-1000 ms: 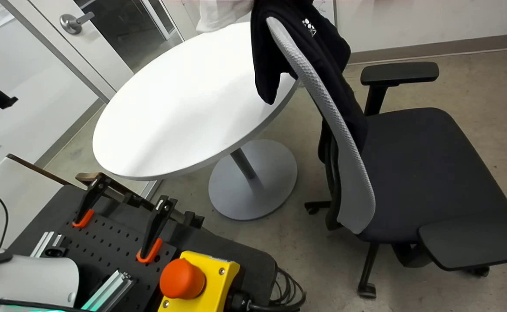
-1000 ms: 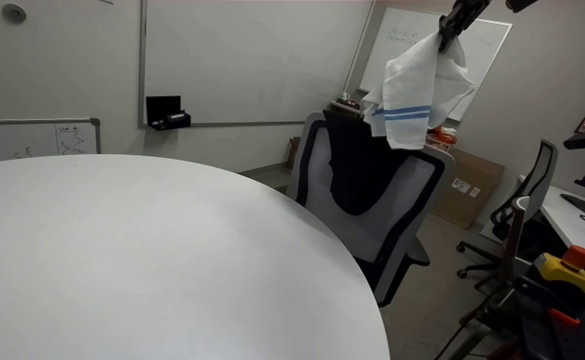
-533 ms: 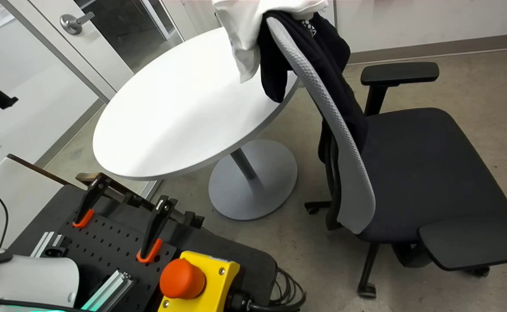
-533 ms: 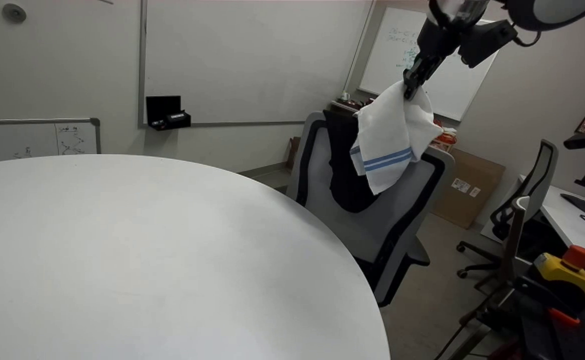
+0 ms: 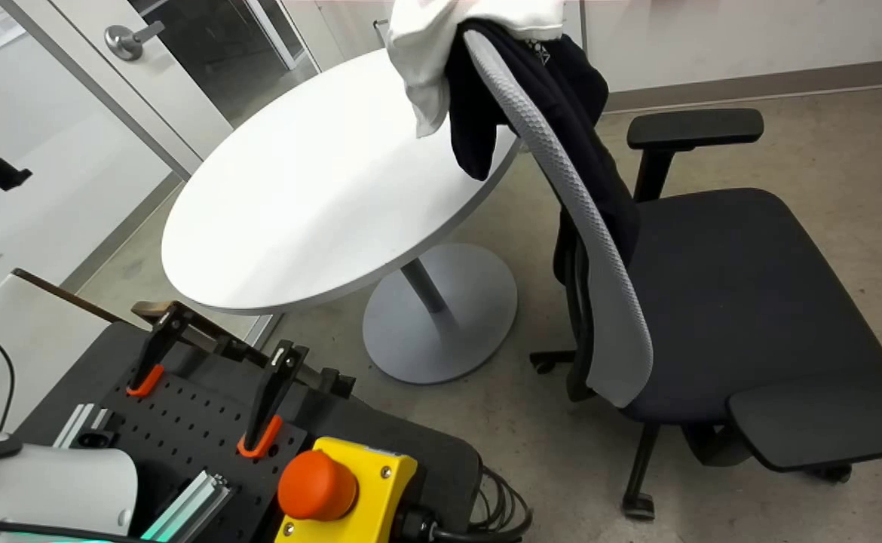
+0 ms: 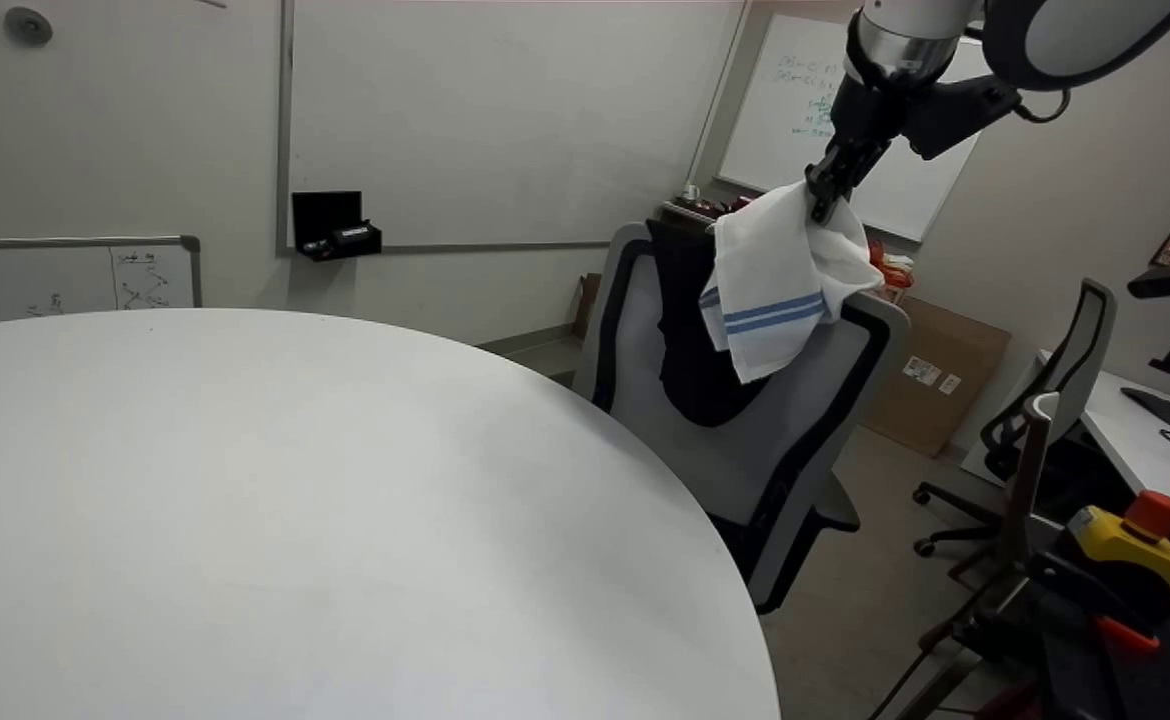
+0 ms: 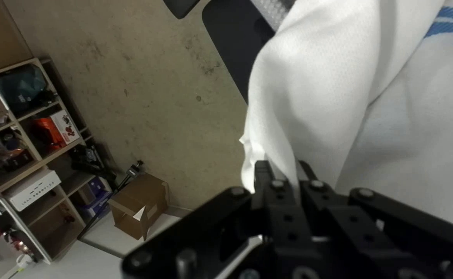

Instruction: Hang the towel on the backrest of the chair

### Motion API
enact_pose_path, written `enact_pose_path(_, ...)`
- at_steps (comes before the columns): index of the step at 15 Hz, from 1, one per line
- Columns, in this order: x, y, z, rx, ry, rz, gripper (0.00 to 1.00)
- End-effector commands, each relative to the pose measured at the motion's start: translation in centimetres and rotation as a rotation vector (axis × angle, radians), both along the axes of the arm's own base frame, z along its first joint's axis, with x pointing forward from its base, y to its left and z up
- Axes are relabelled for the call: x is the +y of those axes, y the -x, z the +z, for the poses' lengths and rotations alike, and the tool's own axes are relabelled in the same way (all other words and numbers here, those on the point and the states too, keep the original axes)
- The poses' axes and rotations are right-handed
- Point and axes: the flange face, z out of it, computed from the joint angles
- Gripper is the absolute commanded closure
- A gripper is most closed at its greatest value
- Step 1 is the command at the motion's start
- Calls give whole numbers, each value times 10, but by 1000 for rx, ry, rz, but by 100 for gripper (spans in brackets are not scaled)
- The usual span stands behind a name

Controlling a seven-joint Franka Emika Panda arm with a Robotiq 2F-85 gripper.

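The pincer (image 7: 286, 174) has its two fingers (image 7: 280, 197) drawn almost together, with a gathered fold of the towel (image 6: 775, 265) pinched between the tips. In an exterior view the arm (image 6: 1085, 40) reaches in from the upper right, and the pincer tilts down toward the left.

From the tips the white towel spreads left and downward over the top of the backrest (image 6: 690, 465) of the chair (image 5: 712, 286). Its lower part, crossed by two blue stripes (image 6: 773, 318), hangs on the side facing the table (image 6: 275, 500) and ends in a slanting corner. A short edge lies over on the seat side, just above a small white mark (image 5: 539, 51) on a black garment (image 5: 592, 151). How much of the towel's weight the chair bears cannot be told.

The garment drapes down both sides of the backrest, partly covered by the towel in both exterior views. The dark seat (image 5: 757, 324) extends to the right of the backrest, with an armrest (image 5: 697, 128) on its far side. The round white table stands just beside the chair, to the left.

At the near left in an exterior view, a black bench (image 5: 448, 452) carries two clamps (image 5: 267, 392) and a yellow box (image 5: 373, 483) with a red button (image 5: 316, 485). Farther off, a whiteboard (image 6: 505, 120) hangs on the far wall, and a second office chair (image 6: 1080, 340) stands at the far right. In the wrist view, a shelf unit (image 7: 44, 162) stands at the left, near a cardboard box (image 7: 141, 190).
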Motion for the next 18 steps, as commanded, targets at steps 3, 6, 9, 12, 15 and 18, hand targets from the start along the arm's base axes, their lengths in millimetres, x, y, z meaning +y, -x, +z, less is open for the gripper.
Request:
enact_pose_path(3, -28, -1, 30, -29, 31, -72, 99)
enact_pose_path(6, -35, -4, 30, -21, 35, -97, 99)
enact_pose_path(9, -41, -7, 32, -10, 42, -122, 99)
enact_pose_path(12, -46, -8, 32, 1, 44, -171, 99)
enact_pose_path(15, -42, -8, 32, 2, 43, -185, 64)
enact_pose_path(18, -32, -9, 32, -15, 19, -171, 40)
